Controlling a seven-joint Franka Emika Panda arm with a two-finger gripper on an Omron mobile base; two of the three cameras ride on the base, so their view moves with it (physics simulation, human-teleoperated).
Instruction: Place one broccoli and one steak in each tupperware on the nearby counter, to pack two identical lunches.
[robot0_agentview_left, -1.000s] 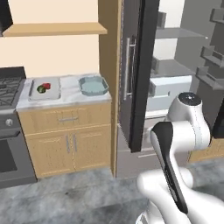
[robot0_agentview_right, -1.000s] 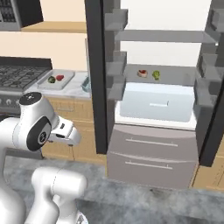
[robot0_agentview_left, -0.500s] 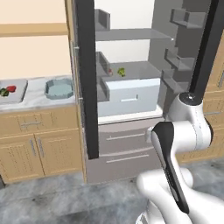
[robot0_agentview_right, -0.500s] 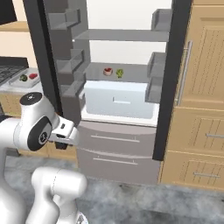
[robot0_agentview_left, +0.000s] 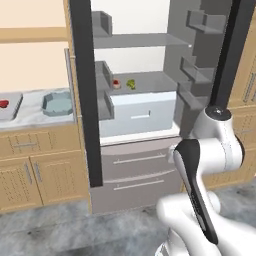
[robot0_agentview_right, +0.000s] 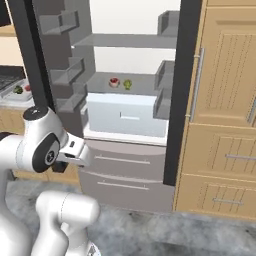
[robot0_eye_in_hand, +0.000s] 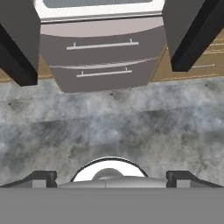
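A red steak (robot0_agentview_left: 116, 83) and a green broccoli (robot0_agentview_left: 131, 83) lie side by side on the middle shelf of the open fridge, also seen as steak (robot0_agentview_right: 114, 82) and broccoli (robot0_agentview_right: 127, 84). On the marbled counter (robot0_agentview_left: 35, 109) at far left stands the teal tupperware (robot0_agentview_left: 56, 103). Beside it is the grey tupperware (robot0_agentview_left: 11, 107), which holds a red piece (robot0_agentview_left: 2, 104); from the right, that tray (robot0_agentview_right: 12, 95) shows a green piece and a red piece. My gripper (robot0_eye_in_hand: 111, 179) is open with nothing between its fingertips (robot0_eye_in_hand: 43, 177) and points down at the floor in front of the fridge.
Both dark fridge doors (robot0_agentview_left: 82, 100) (robot0_agentview_right: 180, 90) stand swung open on either side of the compartment. Two grey freezer drawers (robot0_eye_in_hand: 103, 57) sit below it. Tall wooden cabinets (robot0_agentview_right: 225, 100) fill the right side. Grey stone floor (robot0_eye_in_hand: 131, 127) lies ahead.
The whole picture has shifted: the base has driven right, so the fridge now sits in the middle and the counter at the left edge. The arm keeps its pose and the gripper stays open.
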